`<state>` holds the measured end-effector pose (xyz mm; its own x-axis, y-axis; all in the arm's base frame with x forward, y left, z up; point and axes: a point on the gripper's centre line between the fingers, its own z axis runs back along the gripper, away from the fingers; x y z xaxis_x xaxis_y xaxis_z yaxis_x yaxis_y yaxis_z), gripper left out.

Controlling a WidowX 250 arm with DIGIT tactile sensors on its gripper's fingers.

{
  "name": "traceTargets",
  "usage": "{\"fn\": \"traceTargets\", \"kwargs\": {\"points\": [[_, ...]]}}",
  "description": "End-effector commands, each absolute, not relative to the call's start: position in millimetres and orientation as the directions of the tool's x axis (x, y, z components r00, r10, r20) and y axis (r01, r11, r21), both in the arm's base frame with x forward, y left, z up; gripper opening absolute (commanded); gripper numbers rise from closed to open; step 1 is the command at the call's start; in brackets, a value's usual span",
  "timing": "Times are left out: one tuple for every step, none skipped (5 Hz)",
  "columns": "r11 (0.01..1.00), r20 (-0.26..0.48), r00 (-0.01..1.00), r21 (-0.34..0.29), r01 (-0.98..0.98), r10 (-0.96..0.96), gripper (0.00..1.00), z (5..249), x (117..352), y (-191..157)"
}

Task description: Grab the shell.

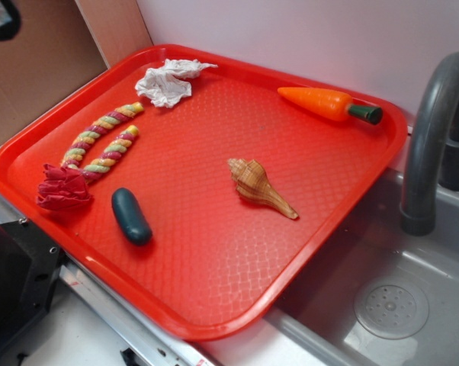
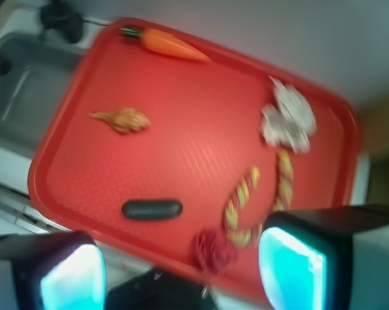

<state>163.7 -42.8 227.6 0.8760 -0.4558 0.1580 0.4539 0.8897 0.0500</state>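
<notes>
From the exterior view the red tray (image 1: 214, 305) fills the scene and the shell (image 1: 258, 185) lies bare near its middle, on its side, whorled head toward the tray's far side and pointed tail running out toward the grey sink (image 1: 382, 305); the orange carrot (image 1: 329, 103) sits well apart at the far rim, a dark green oval piece (image 1: 130, 216) and a braided rope toy (image 1: 100, 145) lie off to the other side, a crumpled white cloth (image 1: 167, 82) near the far corner. Only a small dark part of the gripper is visible here, at the top left corner. Over to the wrist view, blurred: the gripper (image 2: 181, 268) hangs high above the tray's near edge, its two cyan-padded fingers (image 2: 72, 278) standing wide apart with nothing between them. The shell (image 2: 122, 120) lies ahead of the gripper and off to the left in this picture, well apart, nothing touching it. Its long axis runs roughly across the frame, tail pointing left, so my read is the gripper must travel forward and leftward, then descend with fingers straddling the thicker head crosswise.
</notes>
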Motion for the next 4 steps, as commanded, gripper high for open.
{"fn": "traceTargets", "kwargs": {"points": [[0.515, 0.019, 0.519, 0.156, 0.843, -0.855, 1.0, 194.2, 215.9, -108.0], [0.277, -0.072, 0.288, 0.128, 0.952, -0.955, 1.0, 170.4, 219.7, -123.1], [0.027, -0.17, 0.037, 0.06, 0.998, -0.985, 1.0, 133.7, 219.9, -132.0], [-0.003, -0.197, 0.005, 0.041, 0.999, -0.98, 1.0, 110.5, 223.3, -133.5]]}}
